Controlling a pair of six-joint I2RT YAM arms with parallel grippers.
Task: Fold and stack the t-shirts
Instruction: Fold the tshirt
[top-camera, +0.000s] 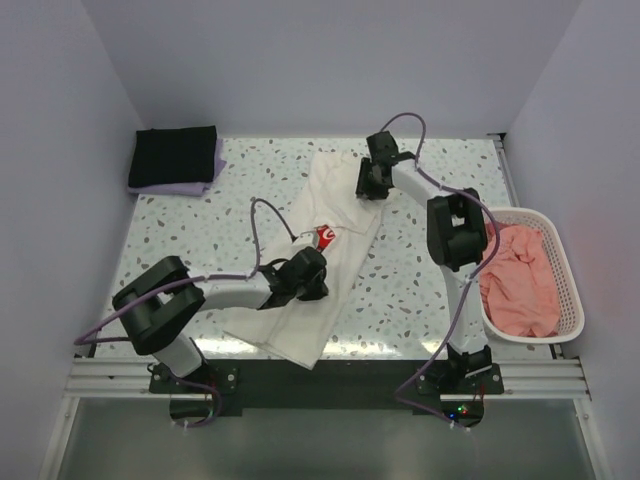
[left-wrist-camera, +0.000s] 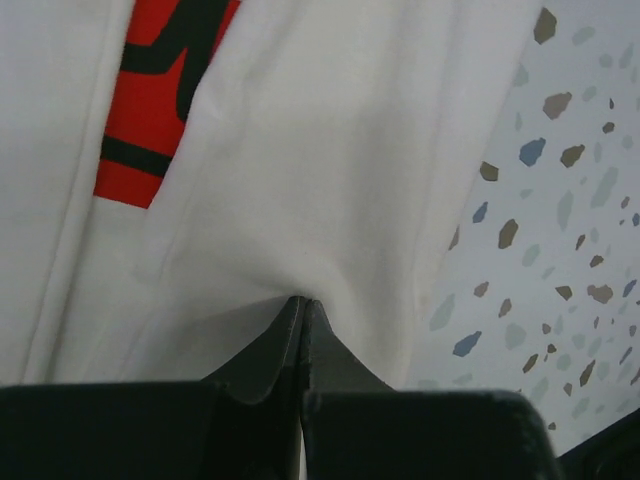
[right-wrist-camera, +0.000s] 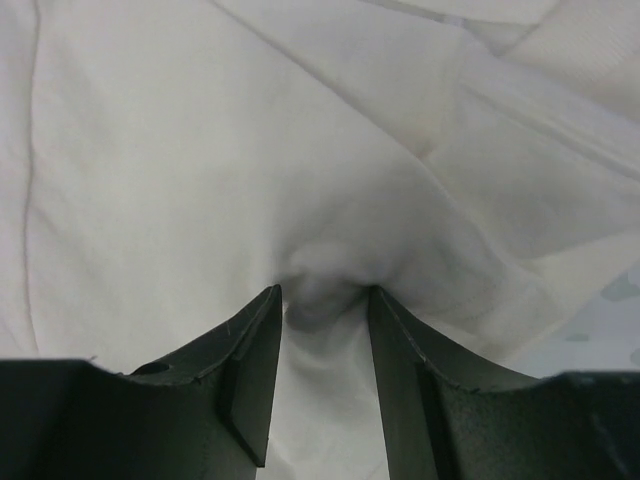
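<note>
The cream-white t-shirt lies lengthwise down the middle of the table, its red print partly folded under. My left gripper is shut on the shirt's cloth just below the print; in the left wrist view its tips pinch a fold of the shirt beside the red print. My right gripper is at the shirt's far end. Its jaws stand apart, pressed into the cloth, with a small bunch between them.
A folded black t-shirt lies on a folded lavender one at the back left corner. The salmon-pink t-shirt is crumpled in the white basket at the right edge. Speckled tabletop lies between.
</note>
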